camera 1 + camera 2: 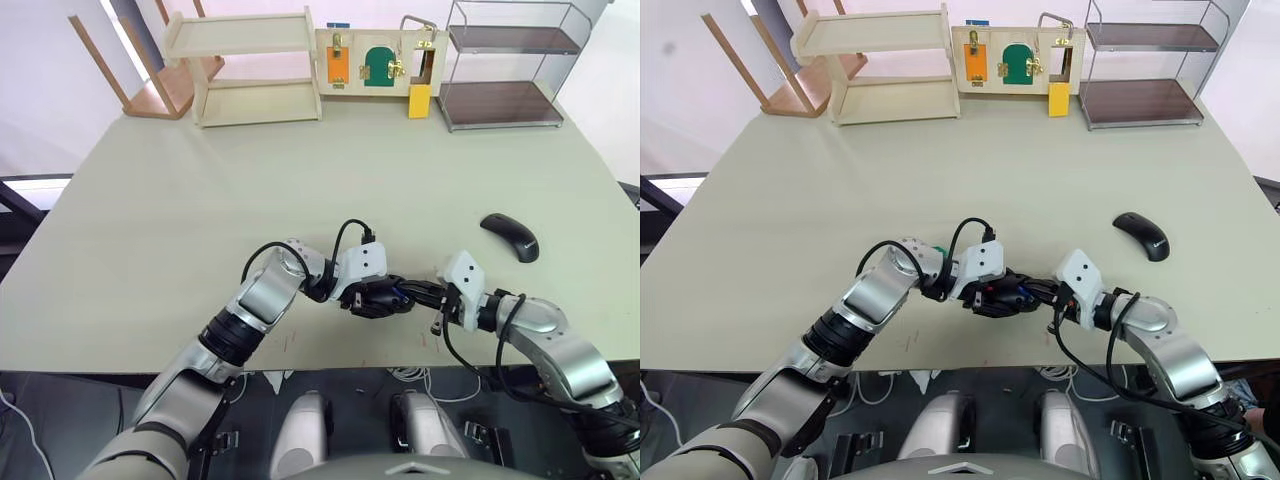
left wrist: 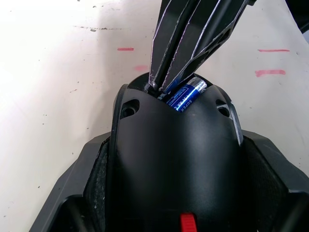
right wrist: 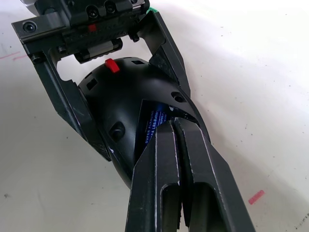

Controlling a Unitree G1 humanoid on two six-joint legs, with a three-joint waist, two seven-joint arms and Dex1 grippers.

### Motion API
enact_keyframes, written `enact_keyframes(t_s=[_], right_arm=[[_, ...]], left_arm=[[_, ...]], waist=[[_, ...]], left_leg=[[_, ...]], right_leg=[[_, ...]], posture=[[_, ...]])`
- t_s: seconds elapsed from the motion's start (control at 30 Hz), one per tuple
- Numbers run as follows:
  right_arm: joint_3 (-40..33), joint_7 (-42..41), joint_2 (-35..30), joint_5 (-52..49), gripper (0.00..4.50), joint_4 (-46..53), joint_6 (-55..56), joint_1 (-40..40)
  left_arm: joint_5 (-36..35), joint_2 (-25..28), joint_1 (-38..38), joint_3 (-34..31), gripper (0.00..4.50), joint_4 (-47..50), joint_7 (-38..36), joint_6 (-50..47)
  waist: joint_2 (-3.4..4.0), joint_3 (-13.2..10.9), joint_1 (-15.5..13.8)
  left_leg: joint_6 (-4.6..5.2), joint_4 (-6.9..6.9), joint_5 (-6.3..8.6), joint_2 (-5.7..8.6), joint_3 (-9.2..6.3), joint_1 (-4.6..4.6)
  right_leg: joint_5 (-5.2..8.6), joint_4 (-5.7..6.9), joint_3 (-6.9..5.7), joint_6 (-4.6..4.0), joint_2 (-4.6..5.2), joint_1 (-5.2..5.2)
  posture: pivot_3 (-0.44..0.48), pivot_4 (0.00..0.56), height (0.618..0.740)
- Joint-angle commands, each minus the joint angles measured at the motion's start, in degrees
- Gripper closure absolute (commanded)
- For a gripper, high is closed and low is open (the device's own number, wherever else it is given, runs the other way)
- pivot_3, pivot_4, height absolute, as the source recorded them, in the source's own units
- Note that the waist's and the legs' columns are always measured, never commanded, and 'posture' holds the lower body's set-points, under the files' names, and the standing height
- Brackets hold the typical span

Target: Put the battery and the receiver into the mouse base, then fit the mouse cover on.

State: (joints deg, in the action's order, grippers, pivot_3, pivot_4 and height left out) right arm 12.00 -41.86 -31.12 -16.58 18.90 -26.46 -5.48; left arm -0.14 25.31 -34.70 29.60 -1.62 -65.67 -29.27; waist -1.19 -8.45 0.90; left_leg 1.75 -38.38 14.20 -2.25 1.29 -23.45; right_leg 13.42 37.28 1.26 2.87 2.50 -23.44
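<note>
The mouse base (image 2: 174, 159), black with a red part (image 3: 112, 65) inside, sits near the table's front edge, and my left gripper (image 1: 383, 299) is shut on its sides. The blue battery (image 2: 186, 95) lies in the base's open compartment. My right gripper (image 3: 173, 123) reaches in from the right with its fingers shut together, tips resting against the battery (image 3: 153, 126). The mouse cover (image 1: 510, 236), a glossy black shell, lies on the table to the right, apart from both grippers. The receiver is hidden.
A small green spot shows on my left wrist. At the table's far edge stand a wooden shelf (image 1: 255, 70), a latch board (image 1: 375, 60) and a wire rack (image 1: 505, 70). Red marks (image 2: 270, 72) dot the tabletop.
</note>
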Motion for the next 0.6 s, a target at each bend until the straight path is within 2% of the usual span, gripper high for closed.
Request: enact_keyframes(t_s=[0.03, 0.2, 0.6], right_arm=[[2.15, 0.71, -0.54, 2.47, 4.44, -4.07, -3.17, 1.39], [1.96, 1.04, -0.1, 2.6, 4.44, -5.74, -2.66, 1.06], [-6.2, -1.1, 4.67, -3.57, 4.44, -2.36, 10.99, 3.2]], left_arm=[[0.82, 1.36, 2.13, 1.98, 1.54, -2.09, -0.81, -1.94], [0.87, 1.14, 1.92, 1.97, 1.54, -2.49, -0.59, -1.85], [1.18, 0.98, 2.23, 2.52, 1.54, -2.4, -0.28, -0.93]], waist=[[-0.02, 0.03, 0.0], [-0.04, 0.09, 0.01], [-0.05, 0.15, -0.09]], left_leg=[[0.0, 0.0, 0.0, 0.0, 0.01, 0.07], [0.0, 0.09, 0.01, -0.06, 0.0, 0.67], [-0.01, 0.09, 0.01, -0.09, -0.02, 0.62]], right_leg=[[0.03, 0.06, 0.02, -0.01, -0.01, 0.04], [0.22, 0.14, 0.03, -0.03, -0.06, 0.47], [0.23, 0.16, 0.08, -0.03, -0.09, 0.43]], posture=[[0.0, 0.15, 0.74], [0.0, 0.15, 0.74], [0.0, 0.15, 0.74]])
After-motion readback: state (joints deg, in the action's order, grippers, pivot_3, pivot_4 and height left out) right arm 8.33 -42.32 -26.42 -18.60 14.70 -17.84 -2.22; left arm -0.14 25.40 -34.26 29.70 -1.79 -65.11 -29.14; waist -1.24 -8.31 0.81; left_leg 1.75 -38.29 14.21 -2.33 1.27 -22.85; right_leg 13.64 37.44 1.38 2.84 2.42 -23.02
